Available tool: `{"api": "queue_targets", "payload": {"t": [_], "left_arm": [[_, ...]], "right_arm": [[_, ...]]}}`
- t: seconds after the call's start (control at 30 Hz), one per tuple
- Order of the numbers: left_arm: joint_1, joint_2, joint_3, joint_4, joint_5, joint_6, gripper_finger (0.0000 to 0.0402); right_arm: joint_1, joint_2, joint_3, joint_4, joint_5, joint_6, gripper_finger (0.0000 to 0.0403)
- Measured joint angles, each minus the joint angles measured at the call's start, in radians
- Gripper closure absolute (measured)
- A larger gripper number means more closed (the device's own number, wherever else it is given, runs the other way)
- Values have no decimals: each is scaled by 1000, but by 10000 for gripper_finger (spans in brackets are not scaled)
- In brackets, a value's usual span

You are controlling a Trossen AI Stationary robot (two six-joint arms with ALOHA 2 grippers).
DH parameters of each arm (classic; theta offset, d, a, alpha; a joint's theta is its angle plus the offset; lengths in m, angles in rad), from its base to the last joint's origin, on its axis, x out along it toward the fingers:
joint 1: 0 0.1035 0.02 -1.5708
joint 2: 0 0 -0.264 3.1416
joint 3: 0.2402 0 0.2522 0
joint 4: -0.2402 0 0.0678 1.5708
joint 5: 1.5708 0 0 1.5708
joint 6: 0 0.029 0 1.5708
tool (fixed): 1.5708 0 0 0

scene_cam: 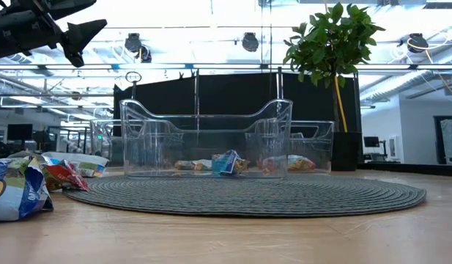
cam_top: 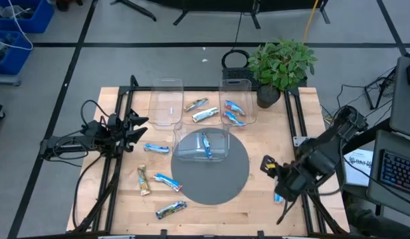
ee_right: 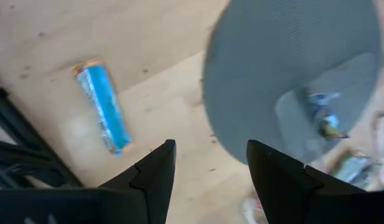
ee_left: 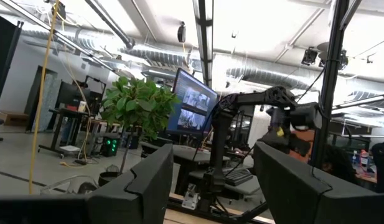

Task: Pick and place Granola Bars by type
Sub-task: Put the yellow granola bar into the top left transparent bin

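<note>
The right gripper (ee_right: 207, 171) has its jaws spread with nothing between them, and it looks down on a blue bar (ee_right: 103, 107) lying flat on the bare wood just beside the table's right rail; in my judgement the arm hangs there to line up on that bar, which sits apart from all the others near the right front corner (cam_top: 278, 196). Beyond the fingers the grey mat (ee_right: 291, 68) shows, with a bin on it. The left gripper (ee_left: 207, 180) also has its jaws spread and empty, and it points level across the table toward the plant (ee_left: 137, 106) and the other arm, so it seems to be waiting at the left edge (cam_top: 135, 127) rather than working. From above, three clear bins stand in the middle and far part of the table: the near bin (cam_top: 201, 147) on the mat holds one blue bar, the far right bin (cam_top: 235, 101) holds two blue ones, and the far left bin (cam_top: 166, 103) looks nearly empty, which suggests one bin per type. Two bars (cam_top: 201, 111) lie on the wood between the far bins. Left of the mat more bars wait unsorted: a blue one (cam_top: 155, 148), a tan one (cam_top: 144, 180), another blue one (cam_top: 168, 181), and a third blue one (cam_top: 171, 210) nearest the front edge. Most of the sorting looks undone.
</note>
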Motion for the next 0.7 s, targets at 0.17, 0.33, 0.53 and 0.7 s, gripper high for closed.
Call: {"api": "queue_targets", "payload": {"t": [0.17, 0.33, 0.53, 0.7], "left_arm": [[0, 0, 0, 0, 0, 0, 176], [0, 0, 0, 0, 0, 0, 176], [0, 0, 0, 0, 0, 0, 176], [0, 0, 0, 0, 0, 0, 176]], "right_arm": [[64, 1, -130, 25, -77, 75, 212], [118, 1, -261, 87, -109, 135, 215], [147, 1, -419, 195, -105, 138, 214], [150, 1, -527, 296, -104, 144, 217]]}}
